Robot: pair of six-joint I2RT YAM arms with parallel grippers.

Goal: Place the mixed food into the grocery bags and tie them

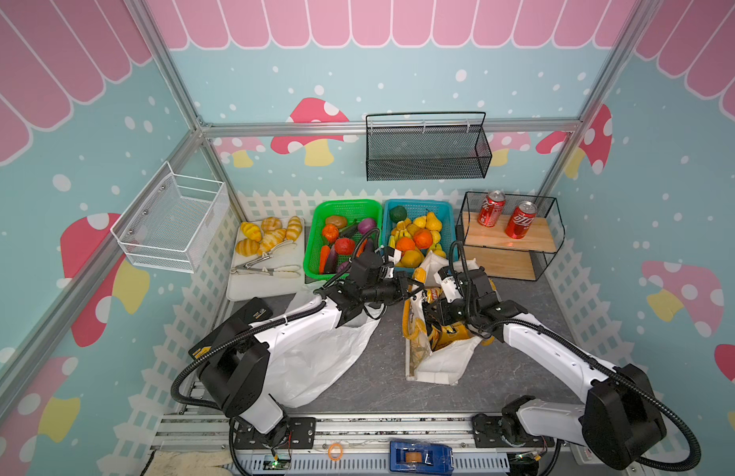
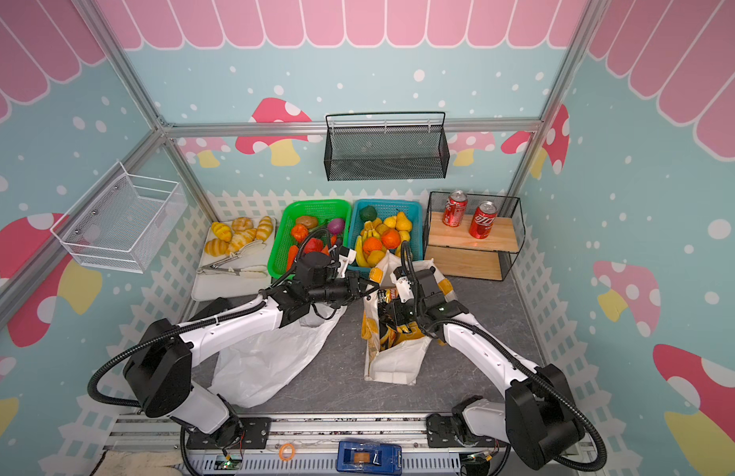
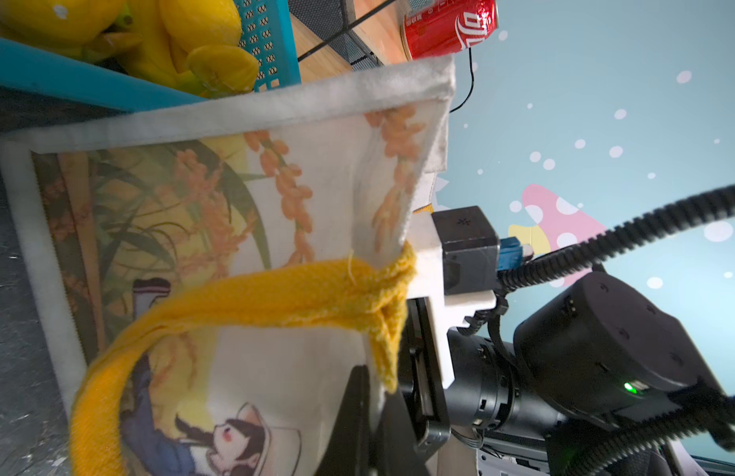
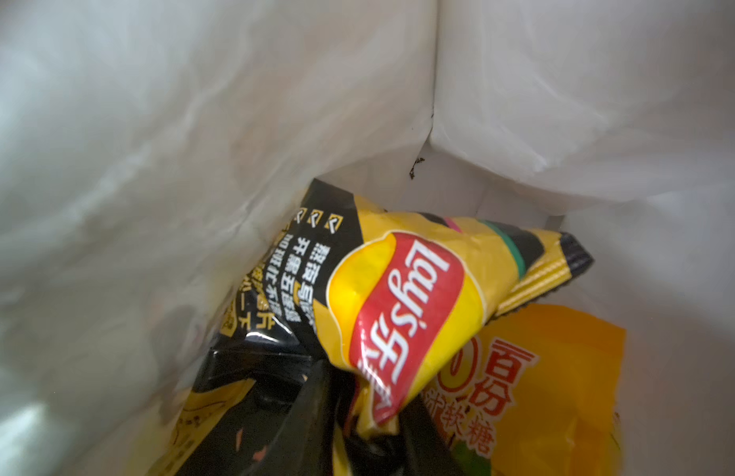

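The cream cloth tote stands with its mouth open at mid-table. My left gripper is shut on its upper rim, just below the yellow handle. My right gripper reaches down inside the tote, its jaws opening around a corner of a yellow-and-black snack packet. An orange sweets packet lies beside it. The white plastic bag lies flat under my left arm. Orange and yellow toy fruits fill the blue basket.
A green basket of toy vegetables sits next to the blue one. Bread rolls and tongs lie on a white board at the left. Two red cans stand on a wire shelf at the back right.
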